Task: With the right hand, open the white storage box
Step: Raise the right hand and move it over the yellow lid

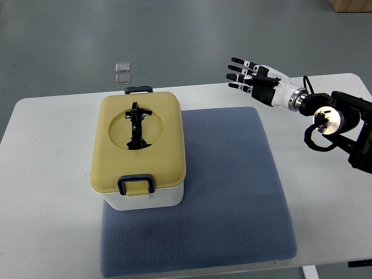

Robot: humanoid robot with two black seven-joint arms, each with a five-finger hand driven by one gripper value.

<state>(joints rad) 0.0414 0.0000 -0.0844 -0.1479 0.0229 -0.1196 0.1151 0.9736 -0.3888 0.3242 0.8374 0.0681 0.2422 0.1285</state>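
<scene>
The white storage box [152, 197] stands on the left part of a blue-grey mat [232, 174]. Its yellow lid [157, 145] is down, with a folded black handle [137, 127] in the round recess. A dark latch [136, 185] sits over the near edge and another latch [139, 89] at the far edge. My right hand [250, 75] hovers over the table's far edge, well to the right of the box, fingers spread and pointing left, holding nothing. Its arm [337, 119] enters from the right edge.
The white table [46, 174] carries the mat and box. On the grey floor beyond the table's far edge lie two small clear squares [122, 72]. A wooden corner [351, 4] shows at the top right.
</scene>
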